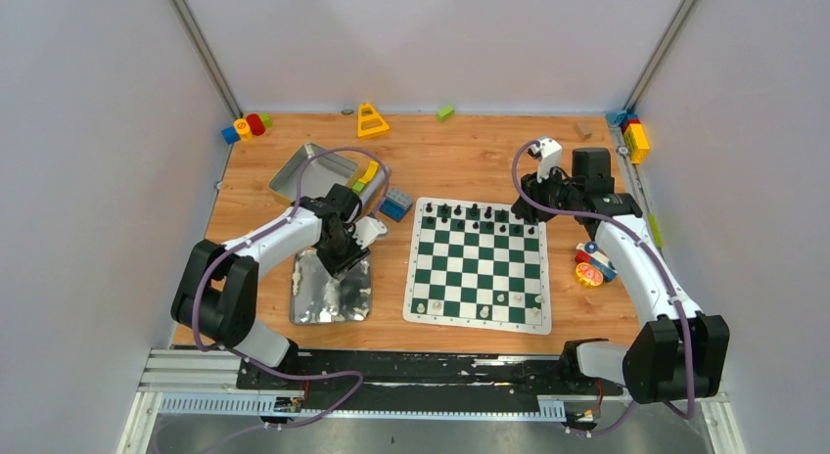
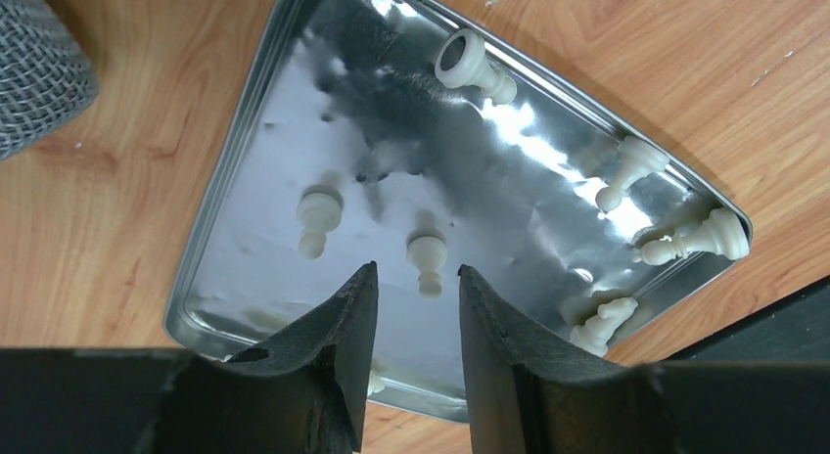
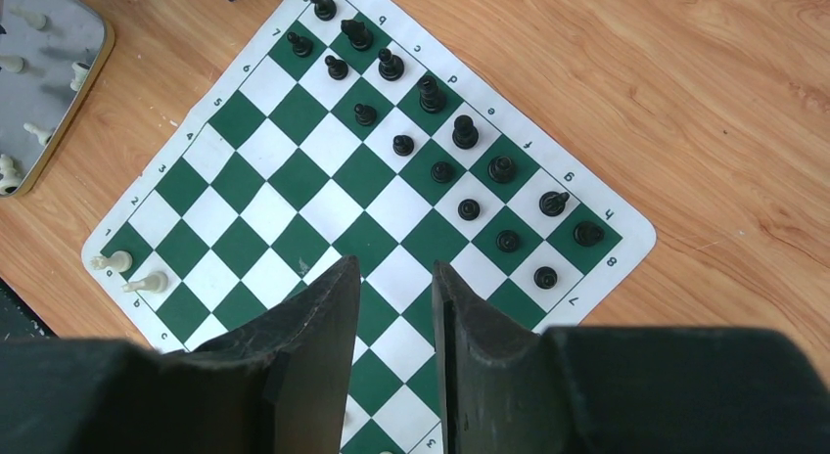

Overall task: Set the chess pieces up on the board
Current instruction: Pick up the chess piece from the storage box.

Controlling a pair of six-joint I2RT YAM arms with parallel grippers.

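The left gripper hangs over the silver tray, jaws half parted, a cream pawn just ahead of the gap, apparently untouched. The right gripper hangs over the board, jaws narrow, holding nothing. The black pieces stand in two rows along one edge.
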